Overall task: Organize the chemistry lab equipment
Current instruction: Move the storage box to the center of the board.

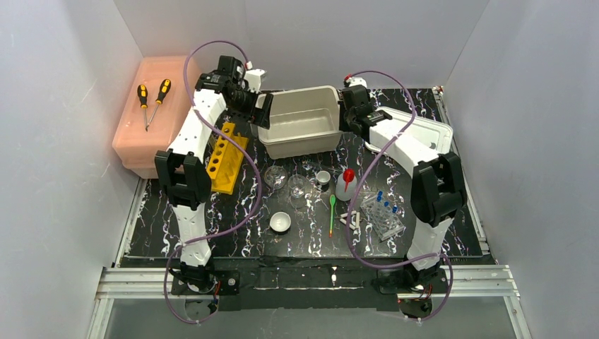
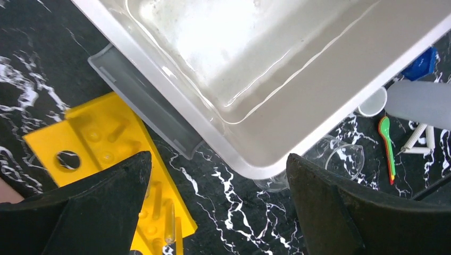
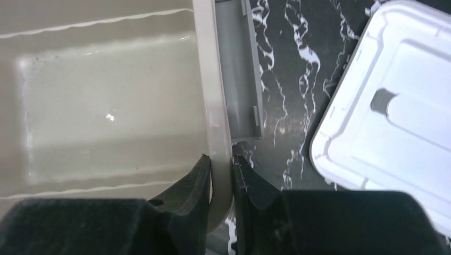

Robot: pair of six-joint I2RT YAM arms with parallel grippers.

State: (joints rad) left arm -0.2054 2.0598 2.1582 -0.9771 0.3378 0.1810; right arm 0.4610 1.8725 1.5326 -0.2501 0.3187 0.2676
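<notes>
plastic bin (image 1: pixel 300 120), we judge, light, stiff, slick: right gripper (image 3: pixel 221 158) pinches its right rim; left gripper (image 2: pixel 218 157) gapes empty opposite.

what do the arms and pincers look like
The left arm and right arm are white boxy links with chunky black joints. A thin purple cable loops along each. The left pincer and right pincer each have two broad matte black fingers tapering to wedge tips. Small pale markings show on the joints.
</notes>
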